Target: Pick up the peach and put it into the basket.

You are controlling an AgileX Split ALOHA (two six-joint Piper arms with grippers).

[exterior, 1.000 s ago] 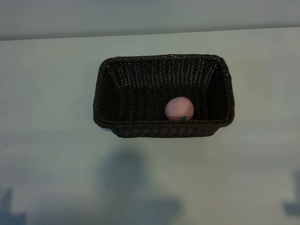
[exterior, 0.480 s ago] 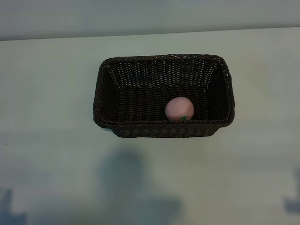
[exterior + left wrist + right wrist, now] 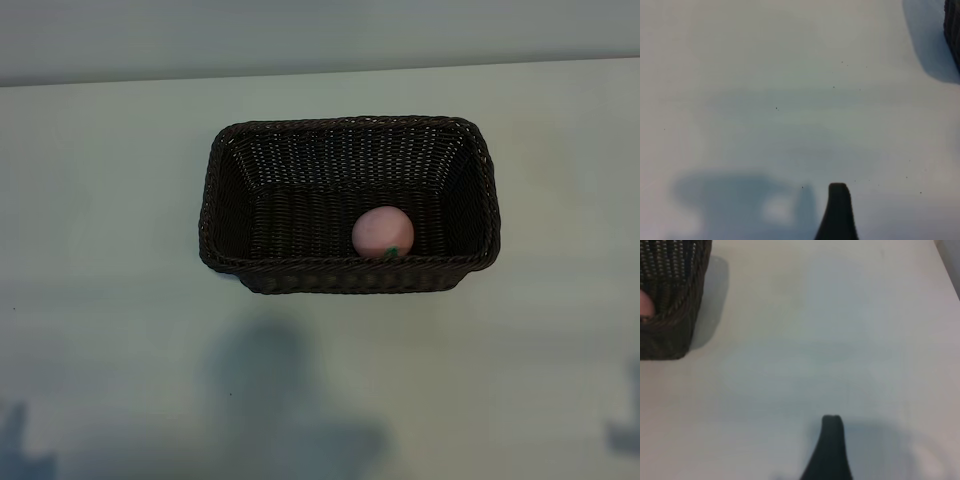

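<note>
The pale-pink peach (image 3: 381,232) lies inside the dark-brown wicker basket (image 3: 350,122), against its near wall and right of the middle. The right wrist view catches a corner of the basket (image 3: 670,315) and a pink sliver of the peach (image 3: 644,305) over its rim. A bit of the basket's wall (image 3: 954,25) shows in the left wrist view. Each wrist view shows one dark finger, left (image 3: 838,212) and right (image 3: 829,450), over bare table with nothing beside it. Both grippers are open, hold nothing and stay well away from the basket.
The pale table (image 3: 110,250) stretches all round the basket. Its far edge (image 3: 320,72) runs behind the basket. Soft shadows fall on the near part of the table (image 3: 280,400).
</note>
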